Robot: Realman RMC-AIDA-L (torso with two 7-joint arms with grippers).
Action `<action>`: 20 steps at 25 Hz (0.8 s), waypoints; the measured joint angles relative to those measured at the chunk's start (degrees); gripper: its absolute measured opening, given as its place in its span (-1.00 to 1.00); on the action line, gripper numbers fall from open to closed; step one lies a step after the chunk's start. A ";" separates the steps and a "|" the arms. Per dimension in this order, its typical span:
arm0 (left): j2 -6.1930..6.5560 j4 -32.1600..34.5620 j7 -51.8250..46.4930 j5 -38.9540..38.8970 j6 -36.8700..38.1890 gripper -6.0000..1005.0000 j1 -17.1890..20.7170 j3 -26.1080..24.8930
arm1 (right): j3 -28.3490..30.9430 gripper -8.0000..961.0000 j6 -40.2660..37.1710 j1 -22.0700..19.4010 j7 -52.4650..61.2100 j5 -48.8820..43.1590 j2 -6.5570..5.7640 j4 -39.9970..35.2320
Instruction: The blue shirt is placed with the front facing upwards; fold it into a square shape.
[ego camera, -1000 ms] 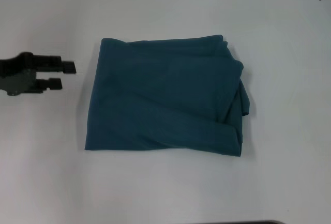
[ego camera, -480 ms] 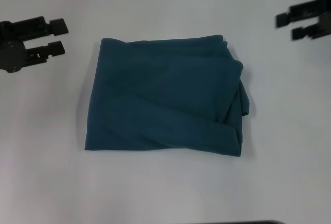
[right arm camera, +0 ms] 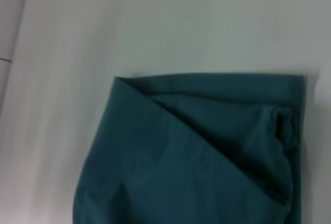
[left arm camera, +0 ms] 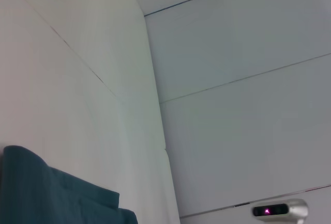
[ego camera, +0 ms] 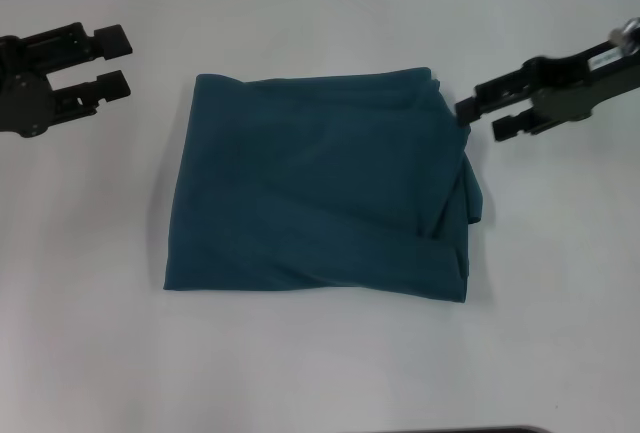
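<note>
Lying folded on table (ego camera: 320,373): blue shirt (ego camera: 320,193); left hand (ego camera: 118,61) & right hand (ego camera: 478,119) both open.

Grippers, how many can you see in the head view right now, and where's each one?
2. The left gripper is open, off the blue shirt's far left corner. The right gripper is open, its fingertips at the shirt's far right corner. None seems hidden.
</note>
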 joint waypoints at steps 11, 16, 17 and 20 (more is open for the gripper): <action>-0.12 0.37 0.37 -0.06 -0.73 0.41 -0.03 -0.01 | -4.13 0.38 5.55 1.08 0.64 0.10 1.92 2.10; -0.33 0.37 0.45 -0.07 -1.22 0.41 -0.05 0.21 | -4.19 0.37 6.84 0.85 1.05 0.19 2.40 2.11; -0.43 0.37 0.46 -0.08 -1.34 0.41 -0.14 0.25 | -4.32 0.37 7.05 0.81 1.17 0.11 2.51 2.14; -0.62 0.38 0.48 -0.07 -1.78 0.41 -0.61 0.07 | -4.57 0.36 8.03 0.97 1.33 -0.69 2.65 2.67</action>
